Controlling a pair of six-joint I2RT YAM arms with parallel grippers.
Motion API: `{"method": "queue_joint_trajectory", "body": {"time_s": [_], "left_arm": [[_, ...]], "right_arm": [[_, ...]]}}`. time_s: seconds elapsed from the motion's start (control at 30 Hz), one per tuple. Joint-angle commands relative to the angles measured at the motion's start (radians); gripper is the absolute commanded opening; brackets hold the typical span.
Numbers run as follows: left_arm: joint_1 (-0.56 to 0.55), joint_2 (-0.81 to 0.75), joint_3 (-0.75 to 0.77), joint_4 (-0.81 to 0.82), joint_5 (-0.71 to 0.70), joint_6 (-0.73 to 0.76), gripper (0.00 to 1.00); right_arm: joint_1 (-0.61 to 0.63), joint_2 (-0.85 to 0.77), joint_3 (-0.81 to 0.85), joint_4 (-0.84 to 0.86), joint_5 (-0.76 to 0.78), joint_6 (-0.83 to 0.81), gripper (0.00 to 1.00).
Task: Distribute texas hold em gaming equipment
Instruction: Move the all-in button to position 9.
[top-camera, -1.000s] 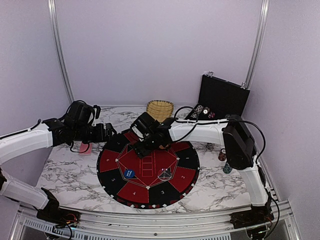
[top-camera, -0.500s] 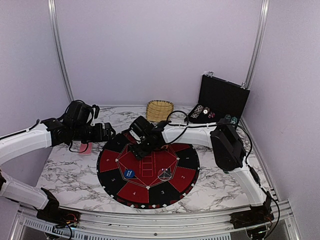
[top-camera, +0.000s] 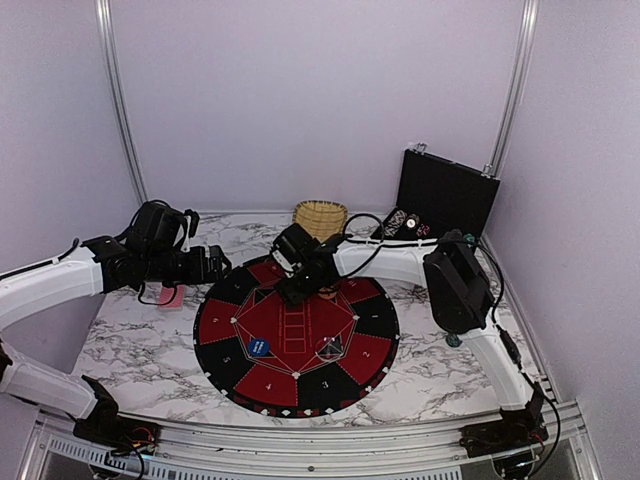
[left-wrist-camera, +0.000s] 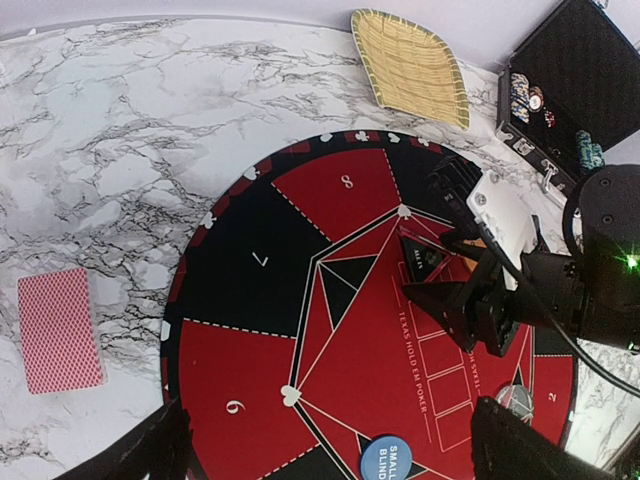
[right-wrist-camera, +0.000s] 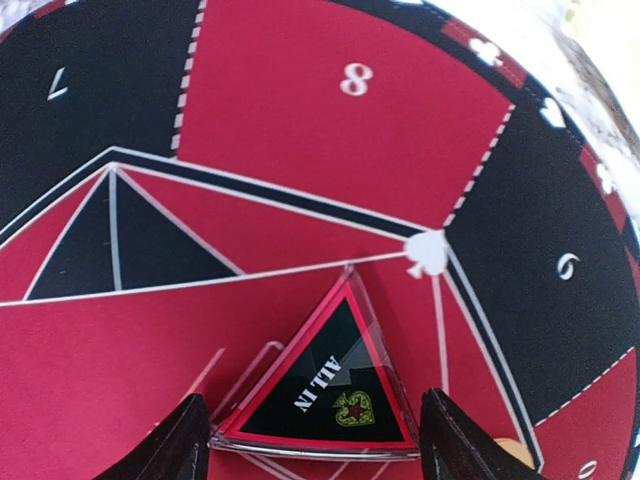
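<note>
A clear triangular "ALL IN" marker (right-wrist-camera: 325, 392) lies flat on the red centre of the round numbered mat (right-wrist-camera: 330, 120). My right gripper (right-wrist-camera: 318, 445) hangs low over it, open, one finger on each side of the marker's base; I cannot tell whether they touch it. In the top view the right gripper (top-camera: 302, 286) is over the mat's far half. A blue "SMALL BLIND" disc (left-wrist-camera: 387, 458) lies on the mat's near side. Red-backed cards (left-wrist-camera: 60, 330) sit on the marble to the mat's left. My left gripper (left-wrist-camera: 335, 462) hovers wide open, empty, by the mat's left edge (top-camera: 215, 265).
A woven basket (top-camera: 320, 217) stands behind the mat. An open black case (top-camera: 445, 195) with chips (top-camera: 405, 224) sits at the back right. A pale disc (top-camera: 329, 347) lies on the mat's near right. A few teal chips (top-camera: 453, 340) show beside the right arm.
My right gripper has shifted slightly right and back over the mat, and its elbow swung left. Its jaws have narrowed a little around the triangular marker. The left arm has not moved.
</note>
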Motion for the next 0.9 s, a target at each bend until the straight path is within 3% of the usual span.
{"method": "queue_joint_trajectory", "body": {"time_s": [0.0, 0.3, 0.57, 0.87], "left_arm": [[0.008, -0.004, 0.014, -0.021, 0.001, 0.004, 0.99], [0.008, 0.003, 0.020, -0.021, 0.006, 0.006, 0.99], [0.009, -0.004, 0.022, -0.021, 0.003, 0.004, 0.99], [0.010, -0.021, 0.013, -0.020, -0.003, 0.001, 0.99]], "right_arm": [[-0.031, 0.027, 0.023, 0.003, 0.008, -0.007, 0.69], [-0.043, 0.039, 0.076, -0.004, -0.018, -0.029, 0.72], [-0.044, 0.017, 0.148, -0.040, -0.028, -0.035, 0.90], [-0.045, -0.132, 0.057, -0.044, 0.002, 0.006, 0.93]]}}
